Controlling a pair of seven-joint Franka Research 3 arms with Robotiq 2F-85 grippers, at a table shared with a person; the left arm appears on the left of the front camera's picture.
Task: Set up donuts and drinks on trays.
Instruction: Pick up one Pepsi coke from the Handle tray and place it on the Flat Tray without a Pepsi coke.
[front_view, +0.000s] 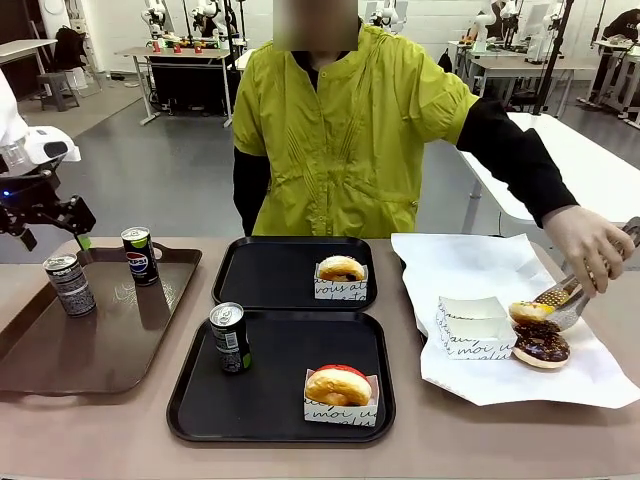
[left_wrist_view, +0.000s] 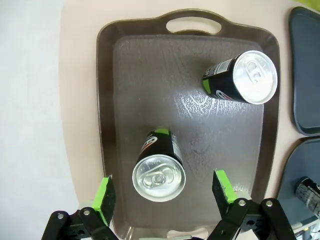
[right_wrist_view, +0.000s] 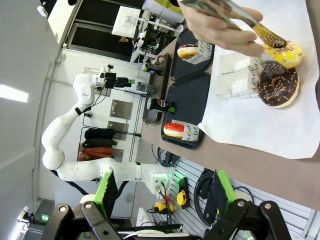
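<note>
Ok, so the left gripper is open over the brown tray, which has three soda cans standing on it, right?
Not quite. The left wrist view shows two soda cans standing on the brown tray, not three. The left gripper is open over it, above the nearer can.

the left gripper (left_wrist_view: 163, 192) hangs over a brown tray (left_wrist_view: 145, 90) with its green pads (left_wrist_view: 104, 197) spread wide and nothing between them but air. looking straight down, one soda can (left_wrist_view: 159, 172) stands upright on the tray, its silver top sitting between the two pads. a second can (left_wrist_view: 242, 77) stands upright well apart from it, toward the tray's handle slot (left_wrist_view: 192, 24). the tray lies on a pale table (left_wrist_view: 77, 100), with grey floor (left_wrist_view: 25, 100) past the table's edge. along the right side are the edges of two black trays (left_wrist_view: 305, 70), and on the lower one (left_wrist_view: 292, 170) a third can (left_wrist_view: 310, 195) is partly visible.
</note>
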